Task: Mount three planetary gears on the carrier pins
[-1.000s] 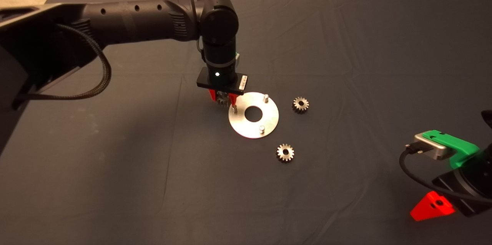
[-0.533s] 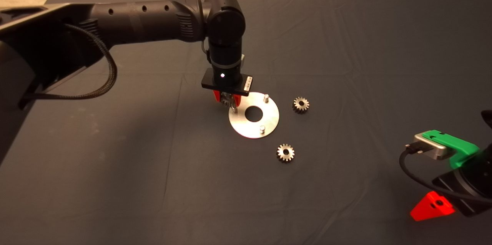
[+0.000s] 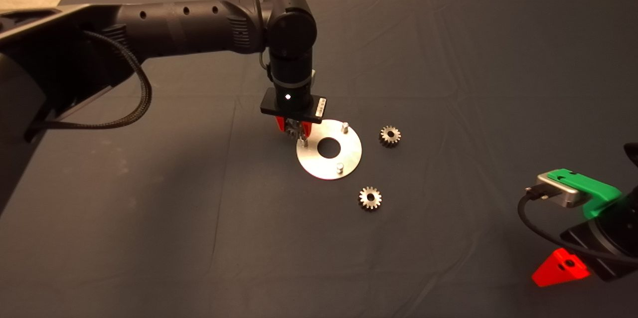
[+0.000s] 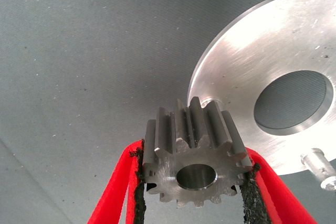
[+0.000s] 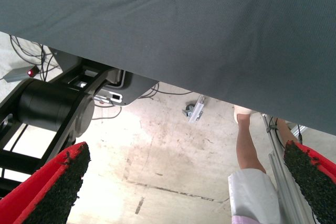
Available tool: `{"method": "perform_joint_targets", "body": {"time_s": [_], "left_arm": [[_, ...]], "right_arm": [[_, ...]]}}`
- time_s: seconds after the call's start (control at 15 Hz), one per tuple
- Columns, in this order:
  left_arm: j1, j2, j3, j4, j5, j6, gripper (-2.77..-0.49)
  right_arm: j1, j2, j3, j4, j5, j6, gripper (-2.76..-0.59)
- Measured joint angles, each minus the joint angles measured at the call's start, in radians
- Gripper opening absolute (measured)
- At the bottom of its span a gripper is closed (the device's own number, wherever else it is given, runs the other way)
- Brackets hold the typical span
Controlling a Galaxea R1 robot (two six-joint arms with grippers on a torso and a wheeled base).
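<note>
- My left hand (image 3: 295, 132) is clamped on a gear (image 4: 194, 158), one pad on each side, hovering over the disc's (image 3: 349, 154) left rim.
- The nearest pin (image 3: 304, 142) stands just under it; two more pins (image 3: 344, 127) are bare.
- Two gears (image 3: 390, 135) lie flat on the mat (image 3: 448, 59) right of the disc.
- My right hand (image 3: 560, 267) waits wide open and empty at the lower right edge.

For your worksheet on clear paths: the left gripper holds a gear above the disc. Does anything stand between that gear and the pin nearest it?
Nothing visible does. The left gripper holds the gear just above the nearest pin at the disc edge. That pin is bare, with only open air between them.
</note>
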Motion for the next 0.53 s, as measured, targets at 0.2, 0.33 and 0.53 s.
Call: {"method": "perform_joint_targets", "body": {"time_s": [0.2,0.33,0.53], "left_arm": [[0.0,0.008,0.0,0.0,0.0,0.0,-2.3],[0.0,0.011,0.0,0.0,0.0,-0.001,-2.3],[0.0,0.011,0.0,0.0,0.0,-0.005,-2.3]], "right_arm": [[0.0,0.0,0.0,0.0,0.0,0.0,-0.61],[0.0,0.0,0.0,0.0,0.0,0.0,-0.61],[0.0,0.0,0.0,0.0,0.0,0.0,-0.61]]}}
